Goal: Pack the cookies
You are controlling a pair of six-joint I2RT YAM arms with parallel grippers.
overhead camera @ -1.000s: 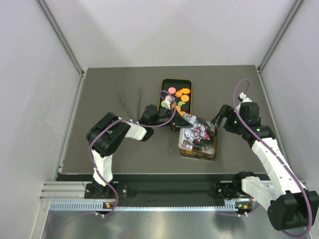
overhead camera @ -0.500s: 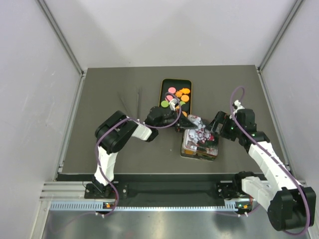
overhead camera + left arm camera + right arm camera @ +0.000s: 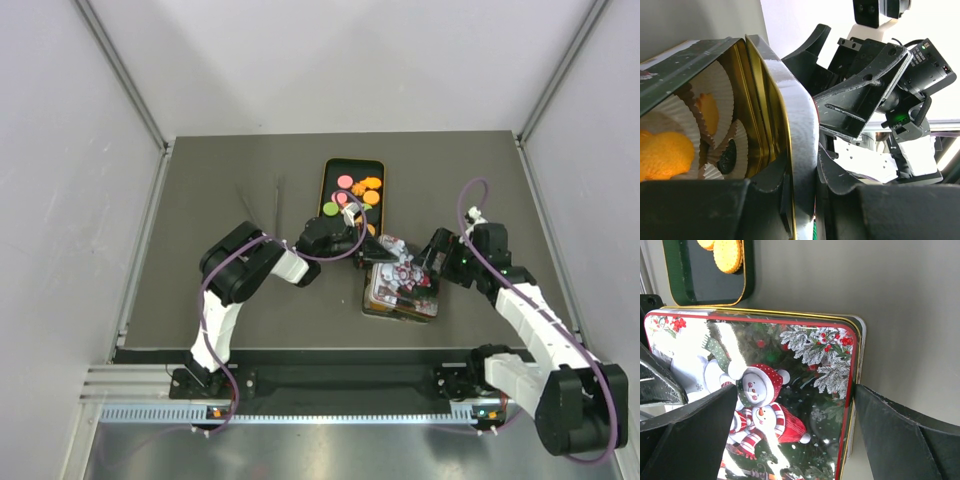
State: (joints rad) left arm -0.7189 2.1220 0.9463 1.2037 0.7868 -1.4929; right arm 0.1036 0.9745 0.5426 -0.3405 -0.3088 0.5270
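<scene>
Orange, pink and green cookies [image 3: 358, 190] lie in a black tray [image 3: 328, 180]; two orange ones show in the right wrist view [image 3: 727, 255]. A tin [image 3: 398, 312] stands in front of the tray, with a snowman lid [image 3: 402, 275] tilted over it. My left gripper [image 3: 372, 248] is shut on the lid's left rim [image 3: 790, 125]. Under the raised lid I see white paper cups [image 3: 720, 95] holding an orange cookie [image 3: 665, 155] and a black one [image 3: 727, 157]. My right gripper [image 3: 428, 268] is open, its jaws either side of the lid [image 3: 770, 390].
Two thin dark sticks [image 3: 262, 205] lie on the table left of the tray. Grey walls enclose the dark table on three sides. The right arm's wrist [image 3: 860, 100] is close behind the lid in the left wrist view.
The left gripper has lowered the lid closer over the tin and shifted slightly right. The right gripper has moved left and down until its jaws straddle the lid.
</scene>
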